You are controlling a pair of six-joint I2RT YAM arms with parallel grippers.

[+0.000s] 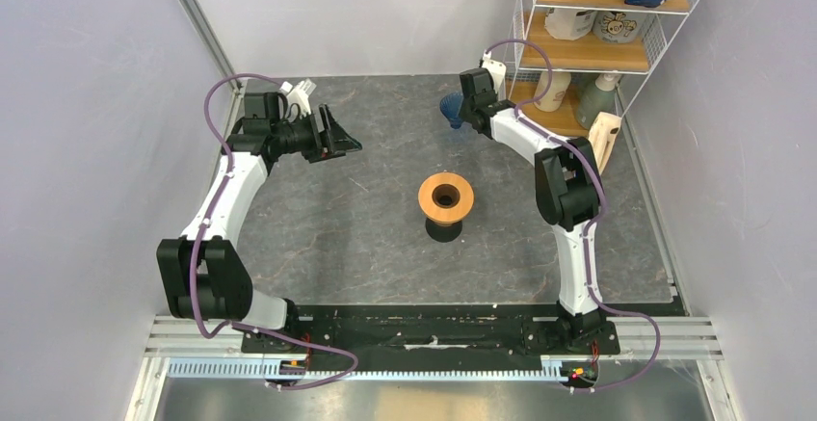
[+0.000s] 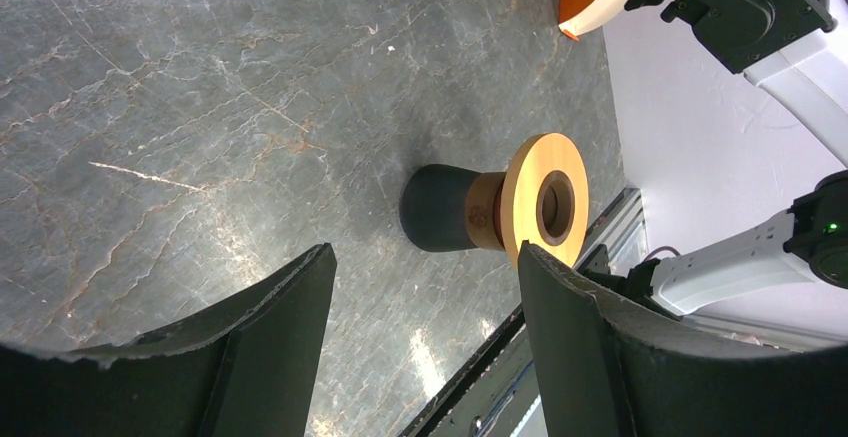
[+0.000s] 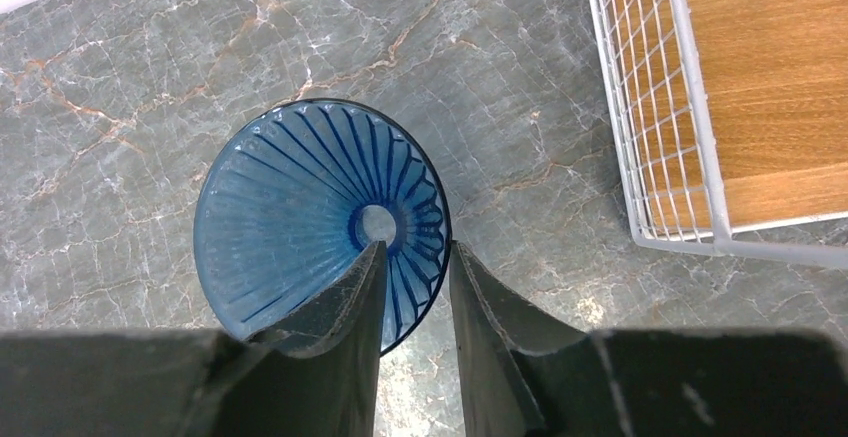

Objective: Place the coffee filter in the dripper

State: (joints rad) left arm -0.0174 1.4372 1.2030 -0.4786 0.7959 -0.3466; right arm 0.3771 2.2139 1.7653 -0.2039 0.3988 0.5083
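The coffee filter is a dark-blue ribbed cone at the back of the table next to the shelf; it also shows in the top view [image 1: 451, 110]. My right gripper [image 3: 415, 252] straddles its rim, one finger inside the cone and the other outside, closed in on the wall. My left gripper [image 2: 425, 252] is open and empty, held above the table at the back left in the top view [image 1: 339, 140]. The coffee filter shows in the right wrist and top views.
A dark flared vessel with a flat orange ring on top [image 1: 445, 197] stands mid-table, also in the left wrist view [image 2: 545, 202]. A white wire shelf with wooden boards [image 1: 597, 50] stands at the back right, close to the coffee filter.
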